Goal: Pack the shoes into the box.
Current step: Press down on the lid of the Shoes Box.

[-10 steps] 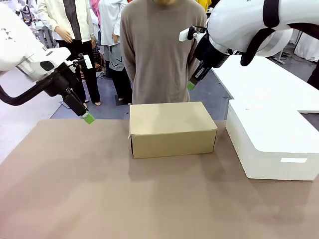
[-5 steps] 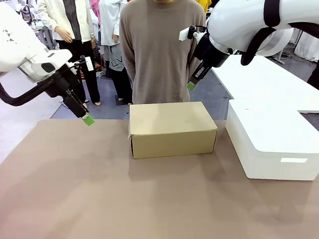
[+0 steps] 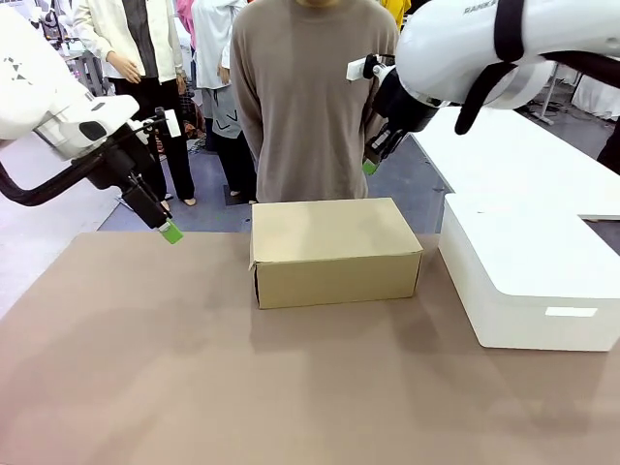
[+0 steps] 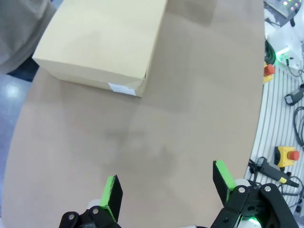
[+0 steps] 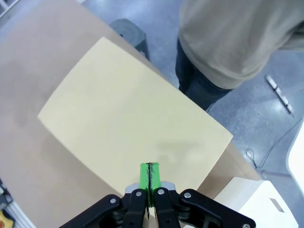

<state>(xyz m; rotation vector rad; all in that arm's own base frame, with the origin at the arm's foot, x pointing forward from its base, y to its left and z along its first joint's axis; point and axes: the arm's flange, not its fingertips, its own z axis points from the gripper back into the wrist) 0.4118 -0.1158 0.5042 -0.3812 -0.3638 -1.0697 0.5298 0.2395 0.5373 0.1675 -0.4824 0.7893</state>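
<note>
The tan cardboard box (image 3: 334, 250) stands shut at the far middle of the table, its flat lid down; it also shows in the left wrist view (image 4: 102, 45) and the right wrist view (image 5: 133, 128). The shoes are hidden. My left gripper (image 3: 170, 232) hangs open over the table's far left edge, well left of the box; its green pads (image 4: 112, 189) stand wide apart with nothing between them (image 4: 167, 183). My right gripper (image 3: 370, 166) hovers high above the box's far right corner, shut on nothing, pads pressed together (image 5: 149, 176).
A larger white box (image 3: 533, 276) stands on the table to the right of the tan one. A person in a brown top (image 3: 310, 97) stands right behind the tan box. Other people (image 3: 136, 58) stand farther back on the left. Cables and an emergency stop (image 4: 285, 154) lie off the table.
The right arm has shifted slightly left and turned a little above the box. The left gripper has stayed still. Nothing on the table has moved.
</note>
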